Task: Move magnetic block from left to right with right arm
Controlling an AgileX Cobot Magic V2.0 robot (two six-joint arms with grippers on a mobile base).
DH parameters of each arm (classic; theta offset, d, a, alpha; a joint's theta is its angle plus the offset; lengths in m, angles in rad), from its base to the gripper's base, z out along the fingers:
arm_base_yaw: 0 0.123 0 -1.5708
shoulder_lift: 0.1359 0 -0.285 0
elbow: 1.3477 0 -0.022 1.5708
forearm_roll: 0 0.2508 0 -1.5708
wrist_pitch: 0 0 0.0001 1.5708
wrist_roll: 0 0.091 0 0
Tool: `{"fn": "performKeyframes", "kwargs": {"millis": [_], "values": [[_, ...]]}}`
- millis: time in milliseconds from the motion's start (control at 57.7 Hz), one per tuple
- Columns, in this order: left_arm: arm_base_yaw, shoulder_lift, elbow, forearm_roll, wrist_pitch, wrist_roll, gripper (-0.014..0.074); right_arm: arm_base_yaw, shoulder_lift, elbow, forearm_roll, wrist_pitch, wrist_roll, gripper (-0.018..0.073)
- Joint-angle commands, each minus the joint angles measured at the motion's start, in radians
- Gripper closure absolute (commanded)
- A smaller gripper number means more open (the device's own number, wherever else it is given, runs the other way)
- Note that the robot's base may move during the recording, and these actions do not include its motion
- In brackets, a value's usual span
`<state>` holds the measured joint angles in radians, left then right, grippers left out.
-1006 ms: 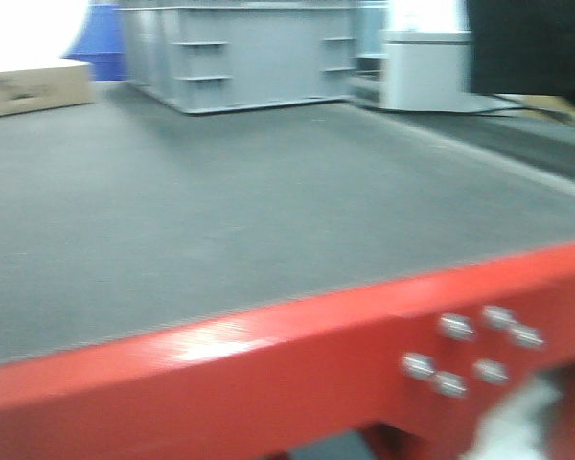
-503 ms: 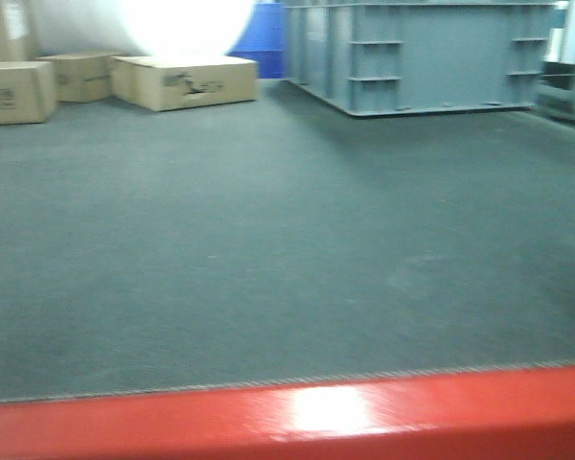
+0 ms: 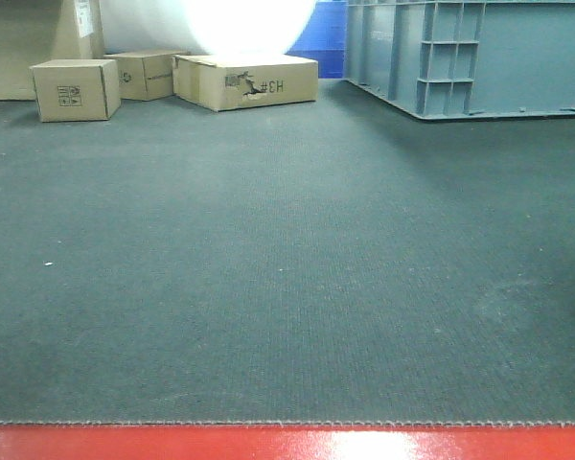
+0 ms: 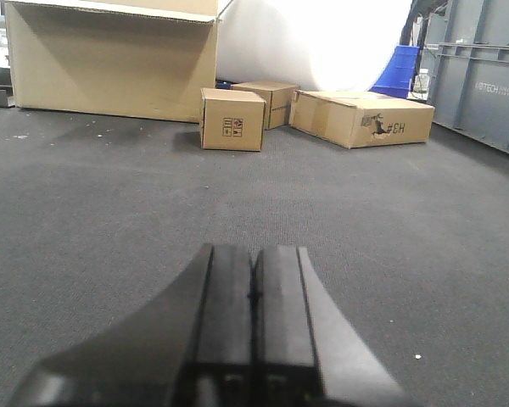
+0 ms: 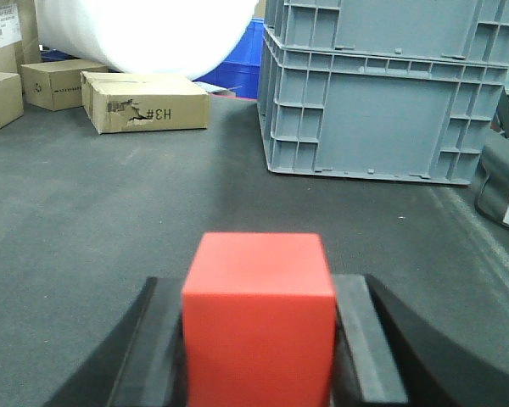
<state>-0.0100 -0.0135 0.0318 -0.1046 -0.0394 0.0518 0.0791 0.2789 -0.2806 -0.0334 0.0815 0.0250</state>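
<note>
Dark grey matting (image 3: pixel 287 287) covers a wide, flat table with a glossy red front edge (image 3: pixel 287 447). At the far left sit brown cardboard boxes (image 3: pixel 75 89), one of them torn and printed "#CH" (image 3: pixel 246 81). At the far right stands a large grey crate (image 3: pixel 479 57), with a blue bin (image 3: pixel 324 38) behind it and a bright white glare between the two groups. The front view shows neither of my arms and no block on the mat.

From my right wrist, the red block (image 5: pixel 259 318) fills the near centre. My right pincer (image 5: pixel 259 288) holds it, one dark finger (image 5: pixel 163 339) pressed to its left face and the other to its right. It sits square and upright in the grip. It is lifted off the mat, not resting on it. The crate lies ahead and a little to the right, well apart from the block.

From my left wrist, my left pincer (image 4: pixel 254 263) is closed, its fingers touching with nothing between them. It points over bare mat toward the boxes.

I judge the pick-up done and the carry in hand. Next I need to take the block to the right part of the mat, short of the crate. Then I lower it until its base lies flat and spread the fingers to let go. The block could cling or tip on release, so I should draw back straight.
</note>
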Motion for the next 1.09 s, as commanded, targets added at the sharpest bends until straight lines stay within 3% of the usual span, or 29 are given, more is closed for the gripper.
{"fn": "performKeyframes", "kwargs": {"millis": [0,1075], "values": [[-0.007,-0.011,0.008,-0.005,-0.086,0.000,0.0722,-0.007,0.005,-0.031,-0.009,-0.091,-0.006,0.0213],[-0.007,-0.011,0.008,-0.005,-0.086,0.000,0.0722,-0.007,0.005,-0.031,-0.009,-0.094,-0.006,0.0213]]}}
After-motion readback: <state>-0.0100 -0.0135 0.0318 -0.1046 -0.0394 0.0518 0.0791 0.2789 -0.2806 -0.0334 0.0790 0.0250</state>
